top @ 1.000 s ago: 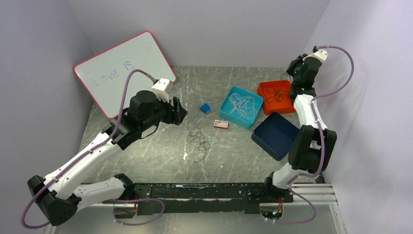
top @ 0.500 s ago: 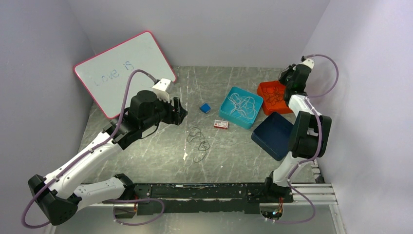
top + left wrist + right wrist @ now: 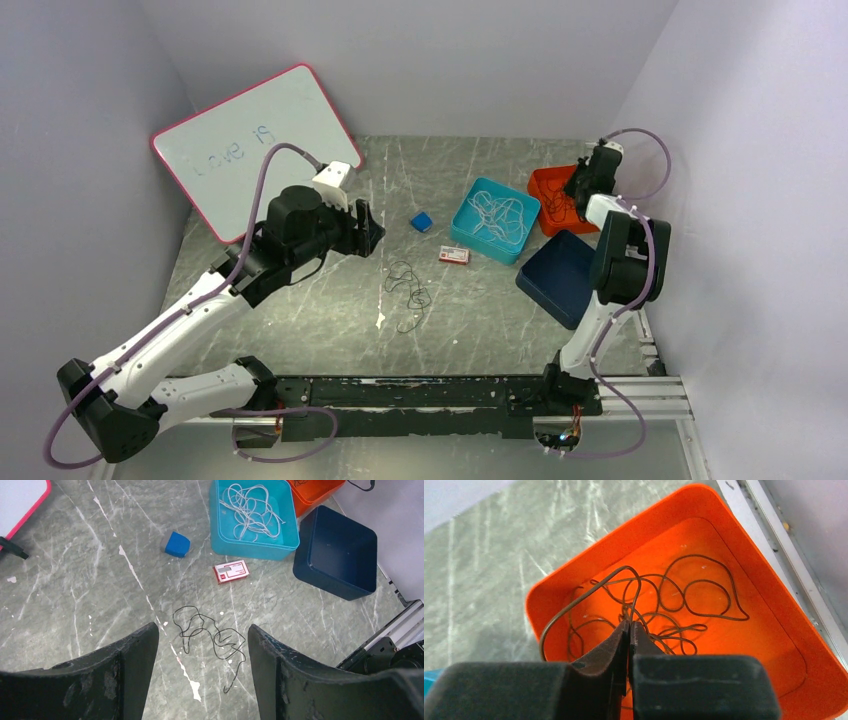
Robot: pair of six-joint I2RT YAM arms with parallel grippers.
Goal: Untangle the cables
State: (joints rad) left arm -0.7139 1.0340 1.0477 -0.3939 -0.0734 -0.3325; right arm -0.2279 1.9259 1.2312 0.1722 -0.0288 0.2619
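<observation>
R pincer [image 3: 629,626], shut on a brown cable loop [image 3: 626,568], sits just over orange tray [image 3: 749,650], tangle [image 3: 659,620] beneath; L pincer [image 3: 201,635] open, empty, far from tray.

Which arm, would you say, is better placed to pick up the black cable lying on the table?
Left: the left pincer hovers open behind and to the left of the black cable. The right pincer is away, pinching a brown cable in the orange bin.

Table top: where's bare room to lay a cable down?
Free: the marble between the black cable and the front rail, and the back strip from whiteboard to orange bin. Crowded: the right side, where teal bin, red card and navy bin cluster.
</observation>
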